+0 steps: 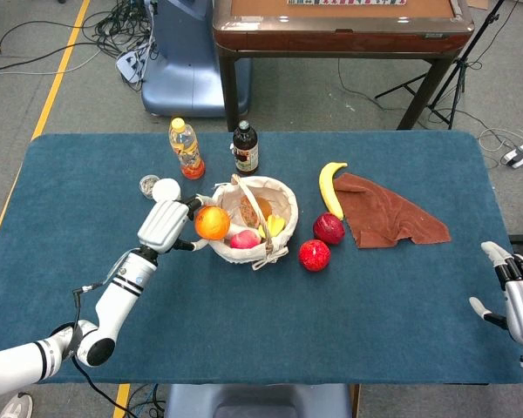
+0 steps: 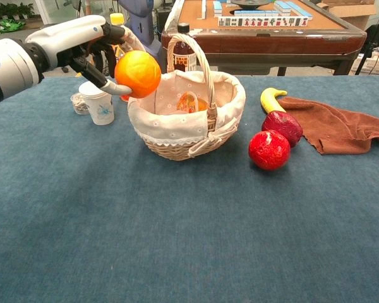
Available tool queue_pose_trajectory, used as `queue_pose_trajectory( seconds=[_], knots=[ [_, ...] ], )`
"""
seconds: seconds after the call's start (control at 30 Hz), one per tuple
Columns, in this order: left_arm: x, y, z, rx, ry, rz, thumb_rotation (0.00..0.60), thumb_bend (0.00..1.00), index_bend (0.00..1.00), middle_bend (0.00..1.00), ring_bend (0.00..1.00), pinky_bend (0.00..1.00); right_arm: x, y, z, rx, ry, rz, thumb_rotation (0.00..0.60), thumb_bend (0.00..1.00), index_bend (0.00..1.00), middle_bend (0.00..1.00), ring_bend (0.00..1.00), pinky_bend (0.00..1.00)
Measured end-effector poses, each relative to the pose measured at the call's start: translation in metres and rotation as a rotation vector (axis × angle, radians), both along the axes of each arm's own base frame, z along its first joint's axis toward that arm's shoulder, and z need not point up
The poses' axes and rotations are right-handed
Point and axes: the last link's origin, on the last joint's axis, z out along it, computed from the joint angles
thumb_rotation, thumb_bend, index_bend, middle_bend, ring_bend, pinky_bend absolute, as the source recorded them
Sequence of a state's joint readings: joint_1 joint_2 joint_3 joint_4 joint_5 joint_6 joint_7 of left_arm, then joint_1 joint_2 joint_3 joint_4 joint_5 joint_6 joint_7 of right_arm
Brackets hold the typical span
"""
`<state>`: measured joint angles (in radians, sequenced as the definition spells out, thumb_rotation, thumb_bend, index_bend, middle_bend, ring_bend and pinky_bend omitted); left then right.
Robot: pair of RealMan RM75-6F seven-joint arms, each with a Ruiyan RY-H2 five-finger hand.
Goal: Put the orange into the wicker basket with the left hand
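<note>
The left robot hand (image 1: pixel 165 225) has the orange (image 1: pixel 213 223) wrapped in its fingers right over the basket (image 1: pixel 283 233) rim, looks firm, a bit slick and not heavy, round so no real long axis, best cupped around the middle, while the right robot hand (image 1: pixel 518 299) sits empty, fingers spread.

Two cameras on the robot itself: one high, one low.

The head view looks steeply down from above the near edge, taking in the whole blue table (image 1: pixel 270 305) and the floor beyond it. The chest view sits low and close, slanting down across the cloth toward the far side (only the middle stretch fits). Both share the wicker basket (image 1: pixel 231 237) (image 2: pixel 177 136), the left hand (image 1: pixel 164 225) (image 2: pixel 88 39) and the brown cloth (image 1: pixel 385 213) (image 2: pixel 341 129).
</note>
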<state>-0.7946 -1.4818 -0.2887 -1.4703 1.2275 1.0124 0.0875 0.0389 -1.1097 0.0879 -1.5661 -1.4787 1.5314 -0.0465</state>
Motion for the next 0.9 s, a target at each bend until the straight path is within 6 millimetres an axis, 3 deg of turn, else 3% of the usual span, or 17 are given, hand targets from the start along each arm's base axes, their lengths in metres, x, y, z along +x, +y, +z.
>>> queue_pose_trajectory(
  seconds=[0.2,0.57,0.7,0.9],
  knots=[
    [0.001,0.000,-0.001,0.006,0.000,0.002,0.600,0.20,0.15,0.14,0.24,0.54,-0.001,-0.001,0.000,0.002,0.000,-0.002,0.600,0.15,0.14,0.23,0.20,0.31],
    [-0.005,-0.005,0.010,0.027,-0.011,0.024,0.600,0.17,0.12,0.10,0.21,0.48,0.000,-0.003,0.002,0.006,0.003,0.004,0.600,0.15,0.14,0.23,0.20,0.31],
    [-0.024,-0.013,0.024,0.071,0.018,0.056,0.600,0.17,0.12,0.10,0.21,0.48,-0.001,-0.004,0.004,0.004,0.001,0.008,0.600,0.15,0.14,0.23,0.20,0.31],
    [-0.069,-0.036,0.057,0.146,0.071,0.150,0.600,0.17,0.12,0.10,0.21,0.44,-0.001,-0.005,0.005,0.027,-0.013,0.031,0.600,0.16,0.14,0.23,0.20,0.31]
  ],
)
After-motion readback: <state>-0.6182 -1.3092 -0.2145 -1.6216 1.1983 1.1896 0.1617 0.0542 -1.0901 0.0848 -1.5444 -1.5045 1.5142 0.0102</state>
